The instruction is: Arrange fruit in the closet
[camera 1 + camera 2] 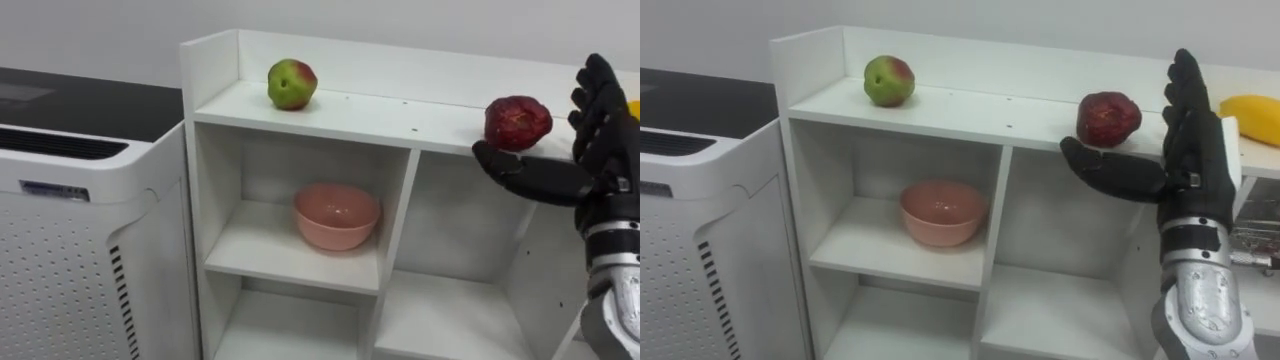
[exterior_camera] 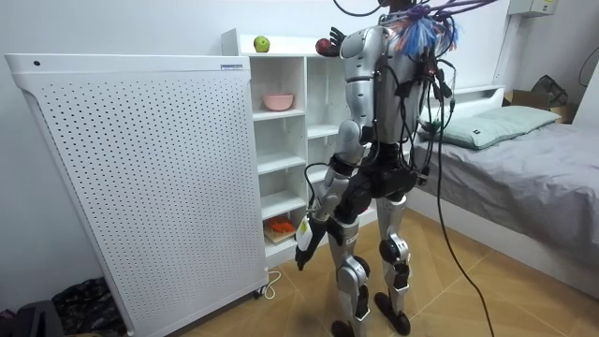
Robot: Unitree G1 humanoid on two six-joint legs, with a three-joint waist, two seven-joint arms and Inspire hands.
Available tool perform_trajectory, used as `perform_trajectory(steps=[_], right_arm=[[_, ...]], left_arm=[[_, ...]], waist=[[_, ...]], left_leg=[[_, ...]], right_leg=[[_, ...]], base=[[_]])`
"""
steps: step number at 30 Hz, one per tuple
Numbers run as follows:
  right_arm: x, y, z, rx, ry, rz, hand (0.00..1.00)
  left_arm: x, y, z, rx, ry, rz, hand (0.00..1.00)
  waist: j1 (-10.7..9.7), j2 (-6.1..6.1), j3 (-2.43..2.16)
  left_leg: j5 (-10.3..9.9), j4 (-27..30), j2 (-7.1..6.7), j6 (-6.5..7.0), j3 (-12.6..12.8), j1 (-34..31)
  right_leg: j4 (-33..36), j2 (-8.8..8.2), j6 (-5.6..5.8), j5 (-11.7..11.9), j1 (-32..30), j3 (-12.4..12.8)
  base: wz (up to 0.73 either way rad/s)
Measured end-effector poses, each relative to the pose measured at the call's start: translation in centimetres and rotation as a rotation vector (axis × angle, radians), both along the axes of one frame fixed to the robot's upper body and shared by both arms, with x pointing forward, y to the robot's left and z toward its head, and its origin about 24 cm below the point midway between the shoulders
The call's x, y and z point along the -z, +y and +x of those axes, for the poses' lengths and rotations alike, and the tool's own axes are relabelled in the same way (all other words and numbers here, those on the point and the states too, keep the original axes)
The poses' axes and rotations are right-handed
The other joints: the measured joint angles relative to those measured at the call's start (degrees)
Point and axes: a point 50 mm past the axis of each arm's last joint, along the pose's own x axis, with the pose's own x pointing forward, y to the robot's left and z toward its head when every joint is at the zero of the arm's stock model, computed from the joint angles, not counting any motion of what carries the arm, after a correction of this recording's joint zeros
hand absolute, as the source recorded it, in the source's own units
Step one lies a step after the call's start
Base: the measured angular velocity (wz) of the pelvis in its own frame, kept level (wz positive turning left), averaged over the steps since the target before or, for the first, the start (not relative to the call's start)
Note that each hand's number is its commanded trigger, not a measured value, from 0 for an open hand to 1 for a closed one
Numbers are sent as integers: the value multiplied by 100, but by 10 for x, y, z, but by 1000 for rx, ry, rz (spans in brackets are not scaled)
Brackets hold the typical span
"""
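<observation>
A dark red fruit (image 1: 517, 122) lies near the front edge of the white closet's top board (image 1: 350, 112). My right hand (image 1: 600, 150) is open just beside it, with the fingers upright to the fruit's right and the thumb stretched out below and in front of it. Farther left on the same board sits a green and red apple (image 1: 291, 84). A yellow fruit (image 1: 1250, 118) lies at the board's right end, behind my right hand. A pink bowl (image 1: 336, 215) stands in the upper left compartment. My left hand (image 2: 306, 245) hangs by my thigh in the room view.
A tall white perforated appliance (image 1: 60, 230) stands close against the closet's left side. I stand facing the closet, with a bed (image 2: 524, 159) to my right, on the room view's right. Something orange (image 2: 281, 226) lies on a low shelf.
</observation>
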Motion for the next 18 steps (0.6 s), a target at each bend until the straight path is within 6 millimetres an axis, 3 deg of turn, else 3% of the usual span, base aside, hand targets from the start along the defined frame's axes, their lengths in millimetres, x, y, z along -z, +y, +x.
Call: perform_trajectory(steps=[7, 9, 10, 11, 12, 13, 18], right_arm=[[0, 1, 0, -27, 5, -3, 0], [0, 2, 1, -37, 7, -7, 6], [0, 2, 1, -43, 8, -7, 50], [0, 3, 1, -44, 9, -7, 60], [0, 3, 1, -46, 9, -7, 86], [0, 3, 1, -50, 10, -9, 98], [0, 3, 1, -46, 11, -26, 100]], left_arm=[[0, 0, 0, 1, 1, -2, 0], [0, 0, 0, 1, 1, -2, 0], [0, 0, 0, 1, 1, -2, 0], [0, 0, 0, 1, 1, -2, 0], [0, 0, 0, 1, 1, -2, 0], [0, 0, 0, 1, 2, -2, 0], [0, -1, -3, 1, 14, -16, 0]], waist=[[8, -34, -21], [9, -42, -24], [10, -47, -25], [12, -50, -24], [19, -55, -22], [21, -58, -22], [27, -74, -16]], left_leg=[[0, -11, -3, 0, 0, -13], [0, -13, -3, 0, 0, -9], [0, -13, -4, 0, 0, -5], [0, -13, -4, 0, 0, -4], [0, -13, -4, 0, 0, -4], [0, -13, -3, 0, 0, -4], [1, -10, 0, -1, 1, -18]], right_leg=[[-1, 1, 0, 0, -21, 1], [-3, 2, 0, 0, -18, 6], [-5, 2, 0, 0, -15, 10], [-6, 2, 0, 0, -14, 11], [-8, 2, 0, 0, -13, 12], [-9, 2, 0, 0, -13, 12], [-7, 2, 0, 0, -28, -14]], base=[[0], [0], [0], [0], [0], [0], [0]])
